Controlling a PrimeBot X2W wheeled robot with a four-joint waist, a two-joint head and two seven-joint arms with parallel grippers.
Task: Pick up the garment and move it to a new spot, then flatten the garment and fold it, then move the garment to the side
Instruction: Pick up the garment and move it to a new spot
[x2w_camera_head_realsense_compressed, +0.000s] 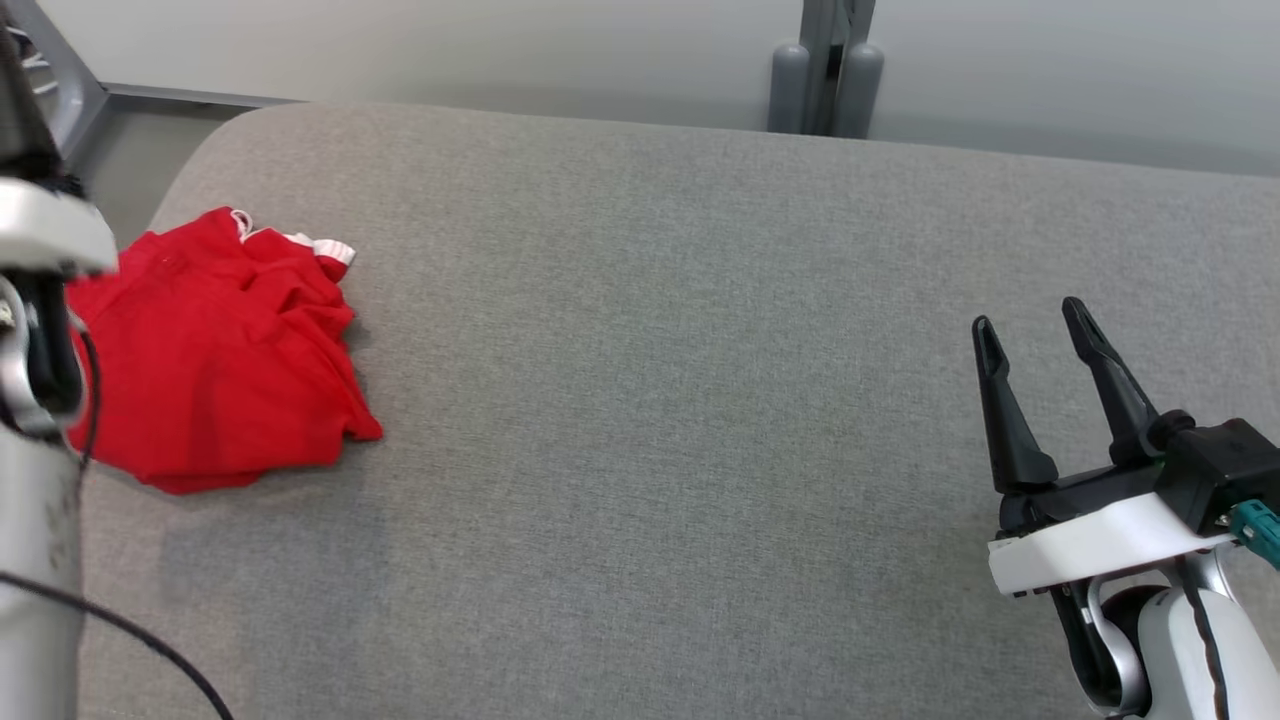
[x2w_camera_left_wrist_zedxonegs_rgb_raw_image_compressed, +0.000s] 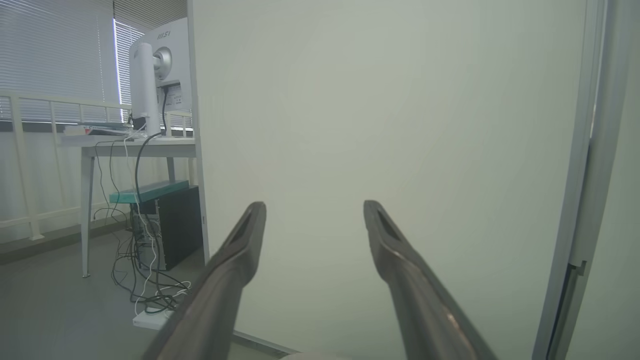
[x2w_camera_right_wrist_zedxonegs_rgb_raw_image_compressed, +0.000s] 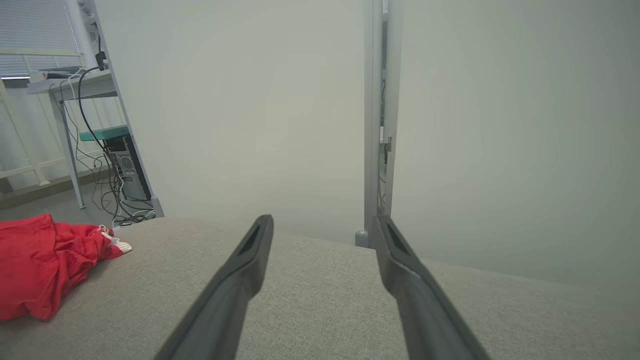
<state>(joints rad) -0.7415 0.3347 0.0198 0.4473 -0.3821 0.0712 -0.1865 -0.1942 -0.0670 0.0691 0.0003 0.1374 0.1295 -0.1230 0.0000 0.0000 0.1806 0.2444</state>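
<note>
Garment: the red garment (x2w_camera_head_realsense_compressed: 215, 350) lies in a loose, rumpled bundle at the left of the head view, on the grey padded surface (x2w_camera_head_realsense_compressed: 700, 400) near its rounded upper-left corner.
Left gripper: in the left wrist view the left gripper (x2w_camera_left_wrist_zedxonegs_rgb_raw_image_compressed: 315, 205) has its fingers spread with nothing between them, aimed at a pale wall panel (x2w_camera_left_wrist_zedxonegs_rgb_raw_image_compressed: 400, 125).
Right gripper: the right gripper (x2w_camera_head_realsense_compressed: 1030, 315) sits at the lower right of the head view, jaws apart and empty, well apart from the cloth.
Risk, edge: the left forearm (x2w_camera_head_realsense_compressed: 35, 560) hides the bundle's left border, so any overhang cannot be judged; a nudge from that arm could likely drag cloth off.
Risk, snag: a black cable (x2w_camera_head_realsense_compressed: 120, 630) hangs just beside the garment and might catch it.
Risk, fold: the layers look uneven and may spring open.
</note>
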